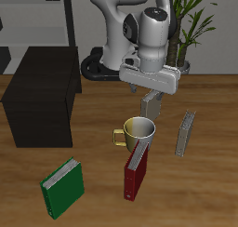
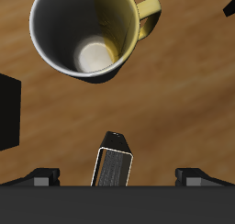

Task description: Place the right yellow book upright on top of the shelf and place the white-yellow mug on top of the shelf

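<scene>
Jaws spread wide, hanging either side of the right yellow book (image 1: 149,103) with clear air between each fingertip (image 2: 41,177) and its covers; nothing is clamped. From the wrist camera the book (image 2: 115,161) stands on end on the table (image 1: 209,175), midway between the fingertips.

Just in front of it, toward the table's front edge, sits the white-yellow mug (image 1: 138,130), upright and close to the book but apart from it. Its yellow handle (image 2: 149,9) points toward the side edge where the shelf (image 1: 42,96) stands. The shelf's flat black top is bare, and open wood lies between shelf and mug.

A second tan book (image 1: 186,134) stands off to the other side. A dark red book (image 1: 133,177) stands just in front of the mug, and a green book (image 1: 62,188) lies near the front edge.
</scene>
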### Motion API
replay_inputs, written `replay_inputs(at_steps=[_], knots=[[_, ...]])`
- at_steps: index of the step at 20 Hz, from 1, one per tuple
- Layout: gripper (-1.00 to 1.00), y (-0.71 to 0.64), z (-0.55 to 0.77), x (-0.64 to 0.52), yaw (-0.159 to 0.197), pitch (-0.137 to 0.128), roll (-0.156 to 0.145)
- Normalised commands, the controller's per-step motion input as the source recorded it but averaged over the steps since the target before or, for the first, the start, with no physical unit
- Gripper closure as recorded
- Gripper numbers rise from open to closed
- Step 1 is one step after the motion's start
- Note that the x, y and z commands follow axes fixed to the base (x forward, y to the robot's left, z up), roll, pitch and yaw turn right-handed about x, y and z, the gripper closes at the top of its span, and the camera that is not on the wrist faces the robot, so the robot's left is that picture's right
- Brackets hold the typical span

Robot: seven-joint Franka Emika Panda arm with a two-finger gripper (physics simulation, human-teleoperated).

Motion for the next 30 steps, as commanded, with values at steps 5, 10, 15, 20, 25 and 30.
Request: replay_inputs(at_steps=[5, 10, 15, 20, 25, 30], knots=[[-1.00, -0.06, -0.12, -0.01, -0.023, 0.011, -0.012], [-1.00, 0.04, -0.16, -0.12, -0.049, -0.059, -0.048], [-1.00, 0.08, -0.14, -0.05, -0.001, -0.009, 0.016], [-1.00, 0.07, -0.31, 0.05, -0.041, 0.078, 0.035], [1.00, 0.06, -0.14, -0.01, -0.004, 0.023, 0.020], [1.00, -0.04, 0.09, 0.04, 0.000, 0.005, 0.009]])
